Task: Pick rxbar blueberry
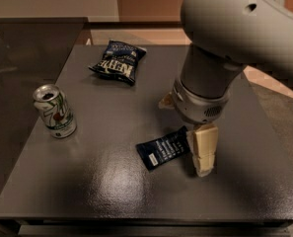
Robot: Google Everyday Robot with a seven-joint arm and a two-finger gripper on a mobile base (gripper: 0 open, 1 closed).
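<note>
The rxbar blueberry (163, 148) is a small flat dark navy wrapper with white text, lying tilted on the dark table (111, 196) just right of the centre. My gripper (187, 140) hangs from the big grey arm (220, 43) directly over the bar's right end. One cream finger (204, 149) hangs above the table just right of the bar. A bit of the other finger (165, 101) shows behind the wrist, so the jaws stand open. Nothing is held.
A puffy dark blue chip bag (118, 61) lies at the back of the table. A green and white soda can (54, 111) stands upright at the left. A second dark surface (22, 48) adjoins on the left.
</note>
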